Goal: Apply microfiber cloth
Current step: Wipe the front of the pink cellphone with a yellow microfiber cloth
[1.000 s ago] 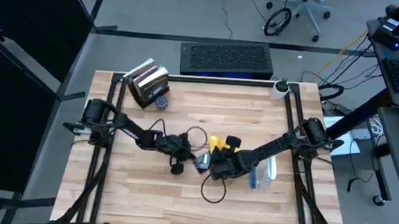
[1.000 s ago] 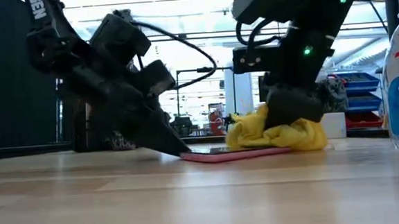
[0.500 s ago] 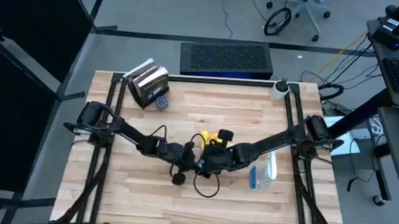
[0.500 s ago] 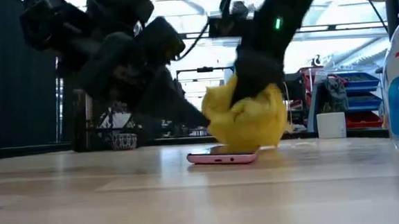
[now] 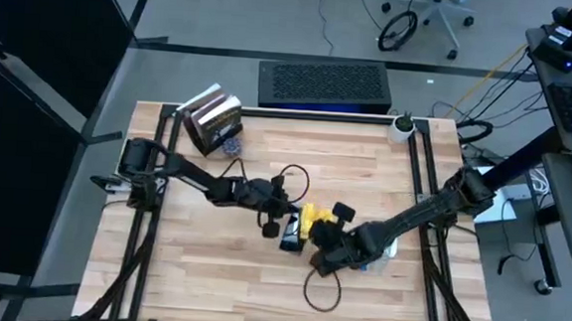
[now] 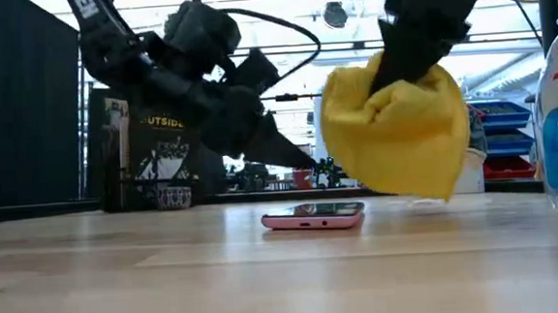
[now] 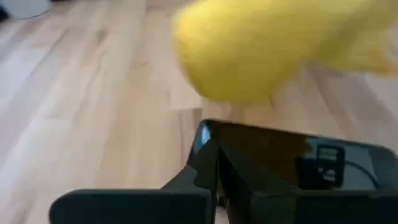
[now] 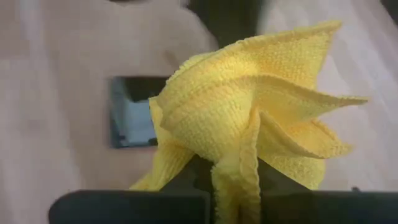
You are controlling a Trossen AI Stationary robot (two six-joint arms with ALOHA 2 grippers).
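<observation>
Low view shows the right tool (image 6: 419, 65) clenched on the bunched bright yellow microfiber cloth (image 6: 394, 130), hanging clear above the dark pink-edged smartphone (image 6: 314, 215) at the worktop's centre, so wiping looks unfinished; left tool (image 5: 280, 223): cannot tell.

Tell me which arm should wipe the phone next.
Right. Its end effector already grips the cloth, hanging just above the phone. The left end effector has its tip raised near the phone, not steadying it.
</observation>
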